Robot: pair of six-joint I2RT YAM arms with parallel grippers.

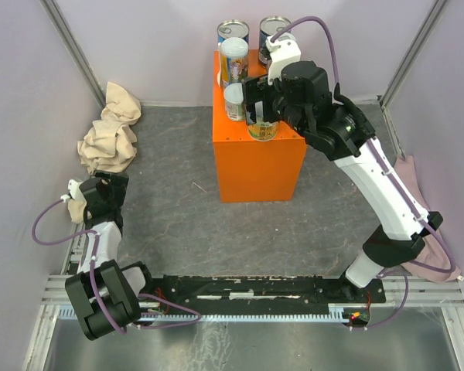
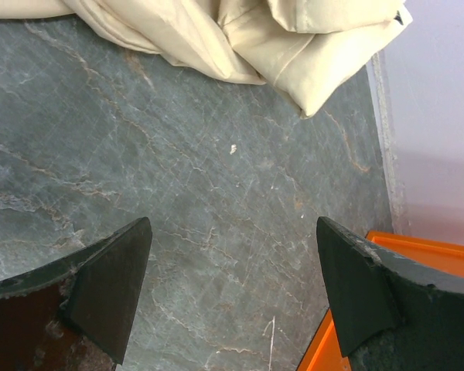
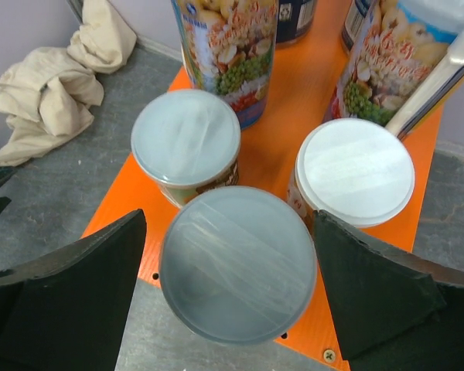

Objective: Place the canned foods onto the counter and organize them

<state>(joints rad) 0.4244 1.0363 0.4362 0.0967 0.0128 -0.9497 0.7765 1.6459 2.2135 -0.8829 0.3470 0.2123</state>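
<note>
a: cans on the orange surface (image 1: 259, 166)?
b: seven visible. two blue tins (image 1: 233, 32) at the rear, two white-lidded cans (image 1: 234, 56) left of centre, two more on the right, one front can (image 1: 263, 130) beneath the right fingers (image 1: 253, 110).
a: left arm (image 1: 100, 232)?
b: folded low, beside the beige cloth (image 1: 112, 131).

The cans (image 1: 233, 46) stand clustered on the counter (image 1: 259, 166), one at its front edge. The counter sits mid-table near the back wall, with a crumpled cloth (image 1: 112, 131) to its left and a second cloth (image 1: 408, 168) to its right.
</note>
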